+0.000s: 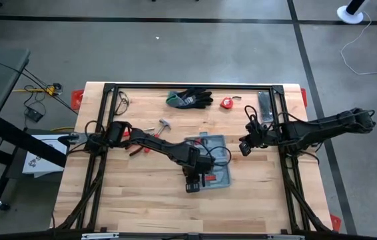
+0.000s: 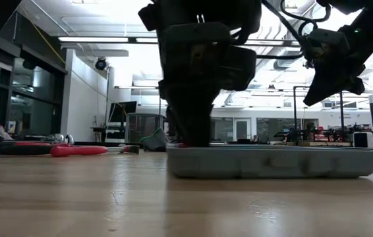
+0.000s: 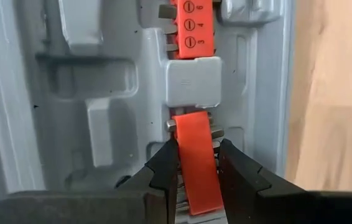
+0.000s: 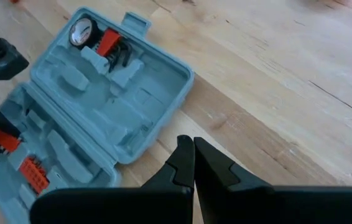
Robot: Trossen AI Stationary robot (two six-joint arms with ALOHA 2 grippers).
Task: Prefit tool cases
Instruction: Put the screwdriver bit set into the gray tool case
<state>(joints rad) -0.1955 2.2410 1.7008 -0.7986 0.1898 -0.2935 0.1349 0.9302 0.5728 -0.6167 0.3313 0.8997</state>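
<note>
The grey-blue tool case [image 1: 218,143] lies open on the wooden table, its moulded recesses facing up [image 4: 101,99]. My left gripper [image 3: 198,149] points steeply down into the case's near half and is shut on an orange plastic strip [image 3: 196,134]. A second orange strip with bits [image 3: 191,25] sits in the tray beyond a grey-blue block [image 3: 193,81]. My right gripper [image 4: 193,146] hangs shut over bare table right of the case [image 1: 245,148], touching nothing. My left gripper pinches the orange strip by its two long edges [image 3: 185,165] between its two fingers. The fingers come from above, slanting steeply down, and the strip runs lengthways between them. Its far end [image 3: 191,118] reaches the grey-blue block in the tray; the near end shows between the gripper's fingers.
Black-and-green gloves [image 1: 190,99], a small red tape measure [image 1: 226,103] and a dark grey flat bar [image 1: 266,103] lie along the far edge. A hammer [image 1: 164,125] and red-handled pliers [image 1: 138,150] lie left of the case, under my left arm. A black frame borders the table.
</note>
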